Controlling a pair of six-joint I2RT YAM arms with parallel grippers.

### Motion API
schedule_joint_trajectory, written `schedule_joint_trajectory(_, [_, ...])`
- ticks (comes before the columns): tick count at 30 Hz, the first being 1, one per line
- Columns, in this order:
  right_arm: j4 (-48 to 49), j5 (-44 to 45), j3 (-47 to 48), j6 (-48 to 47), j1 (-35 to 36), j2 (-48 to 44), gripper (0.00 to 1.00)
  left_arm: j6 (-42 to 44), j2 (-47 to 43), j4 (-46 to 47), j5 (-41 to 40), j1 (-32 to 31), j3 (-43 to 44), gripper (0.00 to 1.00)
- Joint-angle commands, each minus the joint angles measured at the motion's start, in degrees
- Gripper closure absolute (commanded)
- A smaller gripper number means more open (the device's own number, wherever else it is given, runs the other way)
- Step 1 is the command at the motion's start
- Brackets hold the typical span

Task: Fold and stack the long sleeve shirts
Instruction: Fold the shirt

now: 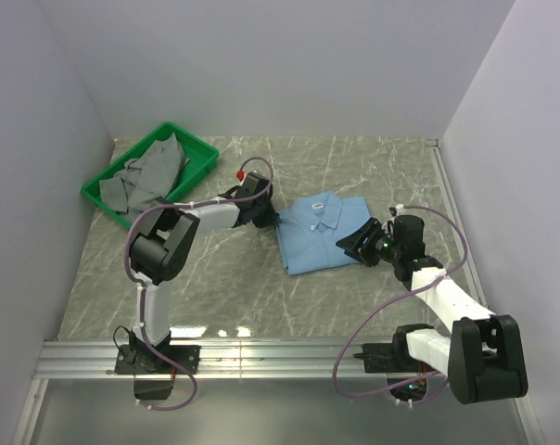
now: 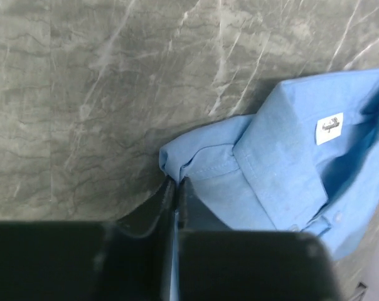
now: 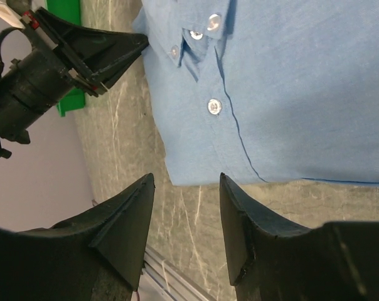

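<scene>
While the green tray (image 1: pixel 101 197) of grey garments (image 1: pixel 152 174) sits at the far left, well apart, the light blue shirt (image 1: pixel 319 234) lies folded mid-table (image 1: pixel 373 167); the left gripper (image 1: pixel 271 216) is pinched on its left collar-side corner; the right gripper (image 1: pixel 350 248), jaws apart, hovers just beside its right edge; marble shows beyond and nearer; walls (image 1: pixel 261 65) close three sides.

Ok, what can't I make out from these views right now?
Left wrist view: the left fingers close on the blue shirt's corner; their black bodies hide how much cloth is pinched.
Left wrist view: the collar label is too small to read.
Top view: the shirt's sleeves are folded out of sight.
Top view: the grey clothes in the green tray are bunched; their number is unclear.
</scene>
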Motion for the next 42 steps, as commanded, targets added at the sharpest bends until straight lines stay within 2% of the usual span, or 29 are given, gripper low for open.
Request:
schedule_joint_trajectory(1, [2.16,0.49,-0.01,0.50,0.39,0.50,0.47,-0.45,0.93,-0.87,-1.76,-0.38,-2.45,0.99])
schedule_joint_trajectory(5, [1.98,2.07,-0.19,1.12,0.30,1.02,0.47,-0.80,0.85,0.18,-1.93,-0.29,-4.83,1.00])
schedule_joint_trajectory(11, [8.21,0.85,-1.07,3.75,0.30,4.71,0.48,-1.06,0.23,1.94,-1.93,0.23,-8.08,0.99])
schedule_joint_trajectory(17, [18.49,-0.75,-0.63,7.00,1.62,18.04,0.51,-2.47,-0.30,3.35,-0.88,1.73,-10.80,1.00])
schedule_joint_trajectory(21, [17.10,-0.23,-1.33,8.24,1.62,25.10,0.53,-3.52,-0.47,3.88,-0.26,3.13,-12.21,0.99])
schedule_joint_trajectory(25, [12.98,2.68,-2.12,5.61,1.09,21.17,0.54,-3.00,-1.26,3.96,0.53,3.58,-12.13,0.99])
schedule_joint_trajectory(28, [5.60,5.57,0.95,1.83,1.09,13.52,0.53,-3.00,-2.58,3.09,0.61,3.58,-11.51,0.99])
schedule_joint_trajectory(31, [-0.21,5.15,4.11,0.50,1.18,7.10,0.53,-2.91,-4.95,0.81,-0.08,3.66,-10.63,0.90])
schedule_joint_trajectory(34, [-0.49,3.04,3.77,3.22,1.09,2.09,0.48,-2.56,-8.20,-1.57,-1.40,3.58,-9.32,0.71])
schedule_joint_trajectory(35, [1.26,1.47,1.94,5.49,1.09,-0.18,0.41,-2.38,-10.21,-2.70,-1.93,3.58,-8.79,0.58])
schedule_joint_trajectory(37, [2.59,0.14,0.00,7.87,1.09,-2.04,0.24,-2.03,-12.50,-3.68,-2.02,3.66,-8.44,0.47])
schedule_joint_trajectory(38, [2.77,-0.56,-1.75,9.45,1.09,-3.44,0.21,-1.68,-14.95,-4.29,-3.50,3.66,-8.09,0.38])
schedule_joint_trajectory(42, [2.07,1.26,-5.81,11.49,1.09,-6.70,0.18,0.95,-21.11,-9.12,-7.81,3.66,-6.50,0.23])
